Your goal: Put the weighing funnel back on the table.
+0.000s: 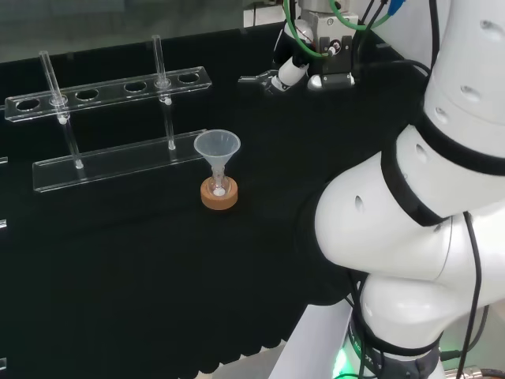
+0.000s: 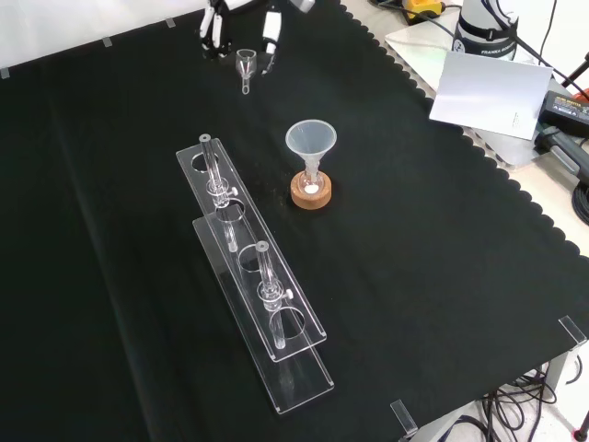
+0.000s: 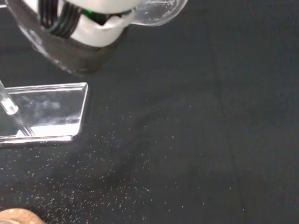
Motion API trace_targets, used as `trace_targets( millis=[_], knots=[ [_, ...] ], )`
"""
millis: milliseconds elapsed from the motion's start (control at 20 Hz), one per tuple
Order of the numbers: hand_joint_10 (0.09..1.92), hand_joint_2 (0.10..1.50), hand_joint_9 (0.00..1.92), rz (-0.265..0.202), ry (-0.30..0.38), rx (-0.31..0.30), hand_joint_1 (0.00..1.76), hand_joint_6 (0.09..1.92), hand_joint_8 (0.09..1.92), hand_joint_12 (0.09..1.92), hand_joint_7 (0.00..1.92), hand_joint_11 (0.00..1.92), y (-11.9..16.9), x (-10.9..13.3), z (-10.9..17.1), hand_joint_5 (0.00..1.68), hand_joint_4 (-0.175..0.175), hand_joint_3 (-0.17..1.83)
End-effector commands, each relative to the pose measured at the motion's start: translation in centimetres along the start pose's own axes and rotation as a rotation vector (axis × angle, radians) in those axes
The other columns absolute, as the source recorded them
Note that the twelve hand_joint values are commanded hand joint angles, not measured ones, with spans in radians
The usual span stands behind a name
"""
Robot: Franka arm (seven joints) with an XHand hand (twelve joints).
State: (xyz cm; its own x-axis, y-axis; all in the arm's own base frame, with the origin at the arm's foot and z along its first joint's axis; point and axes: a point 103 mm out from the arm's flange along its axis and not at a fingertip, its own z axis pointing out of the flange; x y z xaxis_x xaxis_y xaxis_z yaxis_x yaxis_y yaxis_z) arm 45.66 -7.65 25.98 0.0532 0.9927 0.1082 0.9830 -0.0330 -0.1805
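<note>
Black cloth bench point(image 2: 433, 239), hand point(image 2: 270, 29) pinching weighing funnel point(image 2: 246, 64) — mouth up, stem down.

Lighting: even, bright. Shadows: faint on black surface point(image 2: 442, 276). Glare: rack point(image 3: 46, 112) edges; arm links point(image 1: 442, 158), right of head view. Blurred: hand point(image 3: 88, 28), wrist view.

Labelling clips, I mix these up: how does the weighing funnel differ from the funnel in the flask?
Size: the funnel has a wide cone; the weighing funnel is much smaller. Support: the funnel stands stem-down in a small flask on a cork ring; the weighing funnel is held by the hand's fingers. Place, front view: the funnel stands mid-cloth, the weighing funnel near the far edge. Both are clear with a stem.
</note>
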Motion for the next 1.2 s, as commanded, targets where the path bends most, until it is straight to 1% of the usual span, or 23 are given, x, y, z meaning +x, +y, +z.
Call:
trace_targets(
  millis=[50,250,550,850,1200],
  knots=[
    [0.09,0.71,1.25,-0.012,-0.011,0.031,1.11,0.61,0.66,0.82,0.76,1.13,5.6,-2.3,2.5,1.28,0.175,0.54],
    [0.09,0.71,1.25,-0.012,-0.018,0.063,1.11,0.61,0.66,0.82,0.76,1.13,7.7,-3.1,4.4,1.28,0.175,0.54],
    [0.09,0.72,1.25,-0.01,-0.009,0.103,1.11,0.61,0.66,0.82,0.76,1.13,9.8,-4.5,7.0,1.28,0.175,0.54],
    [0.09,0.72,1.25,-0.022,-0.013,0.137,1.11,0.61,0.66,0.82,0.76,1.13,11.0,-5.1,9.3,1.28,0.175,0.54],
    [0.09,0.72,1.25,-0.021,-0.003,0.172,1.11,0.61,0.66,0.82,0.76,1.12,12.0,-5.8,12.0,1.28,0.175,0.54]
  ],
)
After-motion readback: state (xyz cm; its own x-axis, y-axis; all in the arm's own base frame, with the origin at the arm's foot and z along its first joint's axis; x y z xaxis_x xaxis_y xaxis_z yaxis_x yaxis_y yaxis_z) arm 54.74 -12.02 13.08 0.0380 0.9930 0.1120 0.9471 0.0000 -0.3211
